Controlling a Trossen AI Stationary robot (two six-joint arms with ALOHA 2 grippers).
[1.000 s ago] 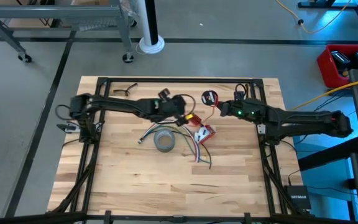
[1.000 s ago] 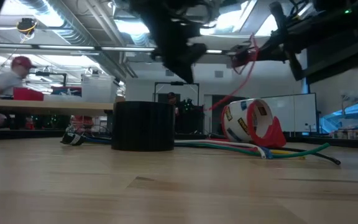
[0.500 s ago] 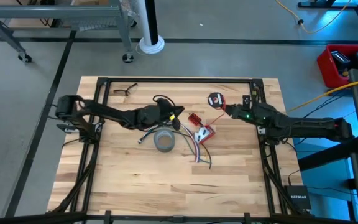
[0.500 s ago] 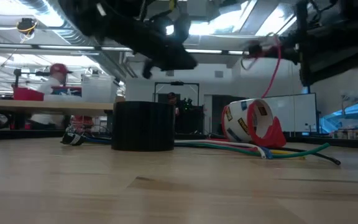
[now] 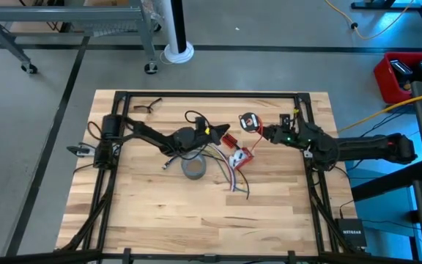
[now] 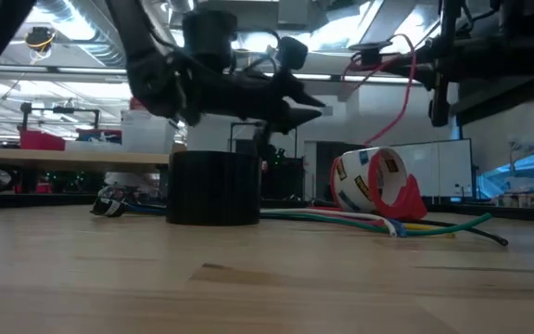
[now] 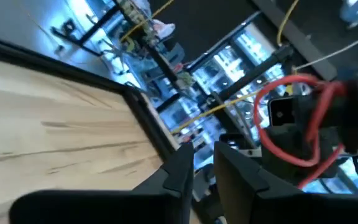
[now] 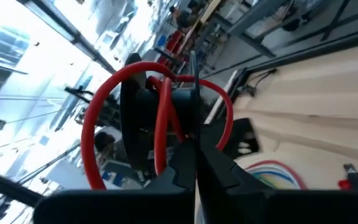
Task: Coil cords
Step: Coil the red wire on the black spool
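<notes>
Both arms have drawn toward centre frame over the wooden worktop point(image 5: 160, 213); right gripper point(image 5: 264, 133) clamps the red wire point(image 8: 160, 118), left gripper point(image 5: 218, 133) slightly parted, workshop behind.

Robotics lab or workshop: concrete floor point(image 5: 284, 44), metal cart frame point(image 5: 64, 26), exposed ceiling ducts point(image 6: 72, 19), cluttered workbenches point(image 6: 54, 158) behind wooden table point(image 5: 160, 213).

Red wire point(image 8: 160, 118): thin, looped in rough coils around a small black round coil point(image 5: 247, 119), raised above the table near its far edge. One strand of it hangs in a loose curve toward the tabletop. Further cords point(image 5: 226, 170), multicoloured, lie spread flat mid-table.
</notes>
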